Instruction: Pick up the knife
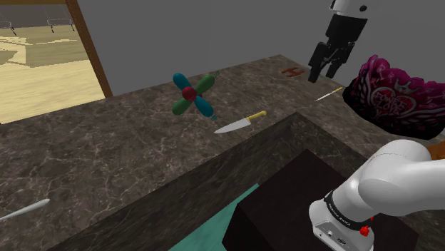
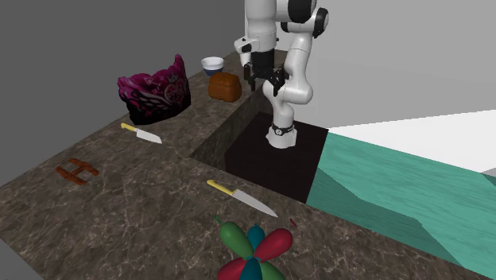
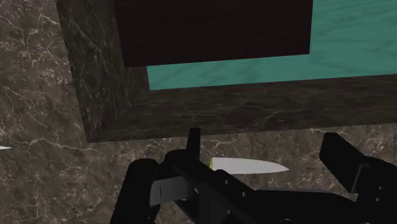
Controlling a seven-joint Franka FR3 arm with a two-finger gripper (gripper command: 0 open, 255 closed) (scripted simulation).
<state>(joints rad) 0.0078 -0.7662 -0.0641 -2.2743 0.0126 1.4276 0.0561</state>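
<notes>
Fingers (image 3: 350, 165) stand spread above the marbled counter (image 3: 38, 95), the knife (image 3: 251, 167) blade showing between them, untouched.

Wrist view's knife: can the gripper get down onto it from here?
Probably yes. The gripper hangs open above the counter, and the knife lies flat below, in line between its fingers, with nothing over it.
</notes>
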